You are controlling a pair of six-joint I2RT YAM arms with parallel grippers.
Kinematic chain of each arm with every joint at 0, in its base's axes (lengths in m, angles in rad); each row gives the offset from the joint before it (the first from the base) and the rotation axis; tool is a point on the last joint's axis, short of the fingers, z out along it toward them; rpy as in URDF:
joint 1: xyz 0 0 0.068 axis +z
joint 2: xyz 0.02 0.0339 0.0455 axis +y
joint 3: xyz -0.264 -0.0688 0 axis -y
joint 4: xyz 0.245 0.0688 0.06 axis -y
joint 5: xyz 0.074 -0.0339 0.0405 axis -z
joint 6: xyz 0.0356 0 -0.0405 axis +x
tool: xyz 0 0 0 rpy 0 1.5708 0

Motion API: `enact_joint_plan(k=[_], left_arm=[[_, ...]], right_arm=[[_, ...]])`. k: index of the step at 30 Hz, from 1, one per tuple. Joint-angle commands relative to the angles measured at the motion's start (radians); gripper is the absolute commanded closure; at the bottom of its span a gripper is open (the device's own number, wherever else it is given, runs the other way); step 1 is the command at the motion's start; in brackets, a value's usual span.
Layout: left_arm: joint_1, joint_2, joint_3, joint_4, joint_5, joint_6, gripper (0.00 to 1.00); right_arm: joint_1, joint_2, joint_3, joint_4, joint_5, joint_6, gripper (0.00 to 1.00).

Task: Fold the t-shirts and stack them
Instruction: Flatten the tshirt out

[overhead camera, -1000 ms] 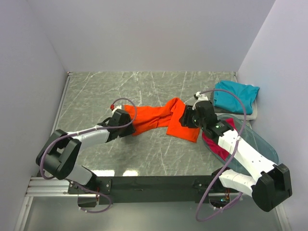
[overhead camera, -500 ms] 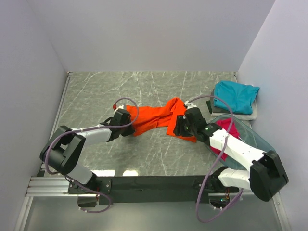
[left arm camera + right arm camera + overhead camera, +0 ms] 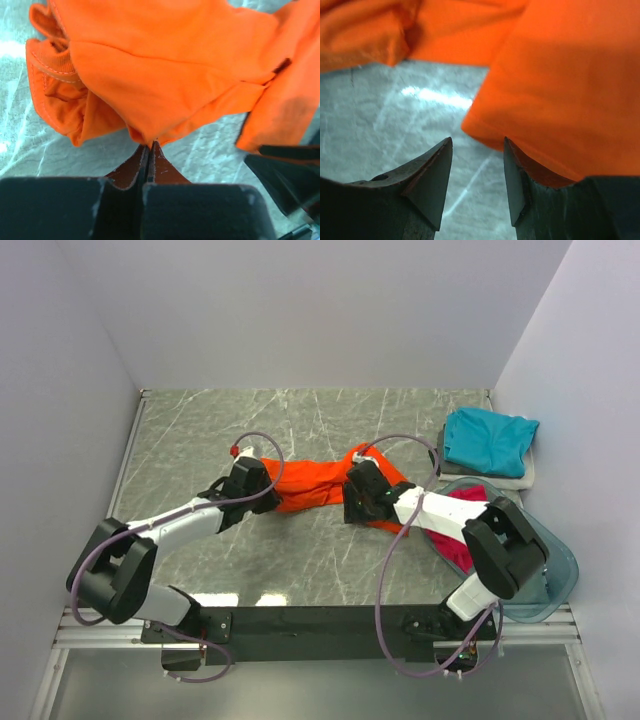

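Left gripper [image 3: 150, 146]: fingers pressed together, with a fold of the orange t-shirt [image 3: 312, 486] caught at their very tips. I take this as a pinch on the cloth. The rest of the garment bunches ahead of the tips, with its ribbed collar off to their left.

Right gripper [image 3: 477, 152]: jaws apart, nothing between them. An orange hem hangs just ahead of the tips and lies beyond the right-hand finger. Bare table [image 3: 300, 430] shows through the gap.

Between the two grippers the orange t-shirt lies as a twisted, rumpled band, not flat.

Beyond the right gripper, towards its outer side, a teal t-shirt [image 3: 488, 440] rests on a pale t-shirt [image 3: 524, 478]. Both look folded, so I judge the stack to be begun. Back along the right arm, a magenta t-shirt [image 3: 462, 530] sits crumpled in the tub [image 3: 555, 575].

Progress, as judged: two of four stacked. The orange one is at the spreading stage: not yet laid out, folded or stacked. The magenta one is untouched. Roughly half remains.
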Motion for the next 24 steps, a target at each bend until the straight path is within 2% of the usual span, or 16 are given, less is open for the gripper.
enact_joint_plan(k=[1,5,7,10,11,12,14,18,24], left_arm=[[0.001,-0.046,0.028,-0.027,0.000,0.020,1.00],[0.012,-0.074,0.027,-0.038,0.001,0.025,0.99],[0.021,-0.089,0.027,-0.053,-0.002,0.029,1.00],[0.045,-0.118,0.024,-0.061,0.010,0.037,1.00],[0.056,-0.134,0.024,-0.062,0.018,0.041,1.00],[0.083,-0.143,0.024,-0.065,0.042,0.046,1.00],[0.125,-0.161,0.038,-0.078,0.067,0.055,1.00],[0.260,-0.290,0.100,-0.145,0.122,0.095,1.00],[0.433,-0.450,0.314,-0.328,0.087,0.169,1.00]], right_arm=[[0.015,0.049,0.075,0.045,0.065,-0.003,0.47],[0.027,0.121,0.110,0.030,0.082,-0.010,0.48],[0.040,0.154,0.127,0.001,0.117,-0.010,0.51],[0.055,0.168,0.133,-0.025,0.142,-0.006,0.74],[0.057,0.166,0.133,-0.030,0.146,-0.006,0.97],[0.060,0.155,0.135,-0.034,0.148,-0.008,1.00],[0.061,0.131,0.153,-0.067,0.152,-0.016,1.00],[0.058,-0.045,0.225,-0.163,0.203,-0.048,1.00],[0.051,-0.284,0.378,-0.332,0.330,-0.098,1.00]])
